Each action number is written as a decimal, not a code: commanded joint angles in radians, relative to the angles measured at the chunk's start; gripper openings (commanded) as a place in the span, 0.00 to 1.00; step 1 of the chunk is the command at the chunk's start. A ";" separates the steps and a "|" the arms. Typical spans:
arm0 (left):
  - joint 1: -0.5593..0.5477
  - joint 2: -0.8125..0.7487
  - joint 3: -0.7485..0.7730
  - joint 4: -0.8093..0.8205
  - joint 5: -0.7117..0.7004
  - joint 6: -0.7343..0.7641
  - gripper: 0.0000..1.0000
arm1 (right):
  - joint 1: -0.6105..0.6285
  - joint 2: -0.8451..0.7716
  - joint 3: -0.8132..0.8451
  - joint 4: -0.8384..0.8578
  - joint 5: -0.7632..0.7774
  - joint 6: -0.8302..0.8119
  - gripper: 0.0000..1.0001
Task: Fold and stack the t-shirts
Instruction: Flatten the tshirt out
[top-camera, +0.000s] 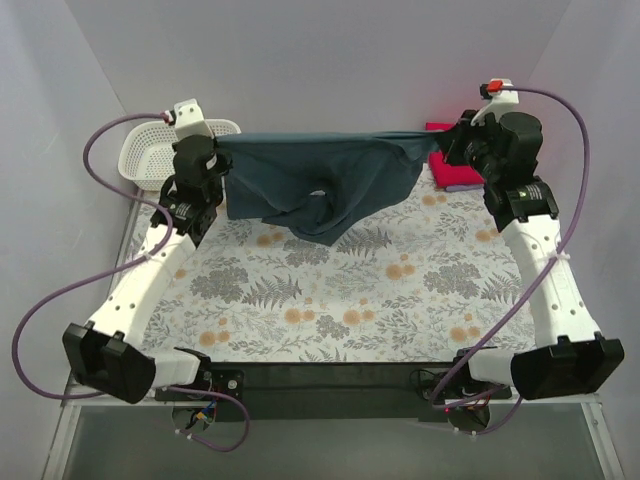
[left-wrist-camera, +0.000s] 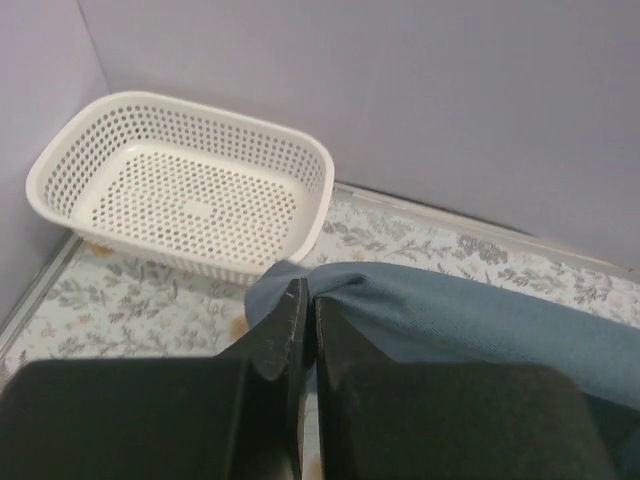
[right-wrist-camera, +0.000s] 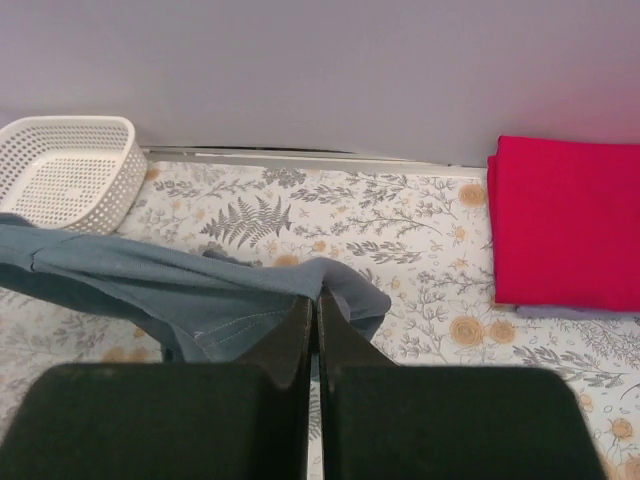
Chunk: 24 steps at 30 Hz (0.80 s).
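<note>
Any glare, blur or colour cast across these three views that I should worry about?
Top external: even, diffuse light, no glare or hard shadows, blue-grey shirt crisp. Left wrist: basket sharp, near black jaws underexposed with almost no detail. Right wrist: red shirt heavily saturated, throwing a pink cast on the wall above it; jaws likewise dark.

Only a sliver of the lavender t-shirt (right-wrist-camera: 560, 312) shows beneath the red t-shirt (right-wrist-camera: 565, 220). The right wrist view crops the red one
</note>
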 joint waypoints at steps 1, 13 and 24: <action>0.033 -0.177 -0.179 0.078 -0.137 0.067 0.00 | -0.039 -0.101 -0.084 -0.034 0.094 -0.044 0.01; 0.030 -0.759 -0.724 -0.438 0.193 -0.620 0.45 | -0.046 -0.657 -0.805 -0.068 0.006 0.216 0.34; 0.030 -0.713 -0.825 -0.413 0.409 -0.736 0.66 | -0.045 -0.598 -0.841 -0.097 -0.132 0.145 0.55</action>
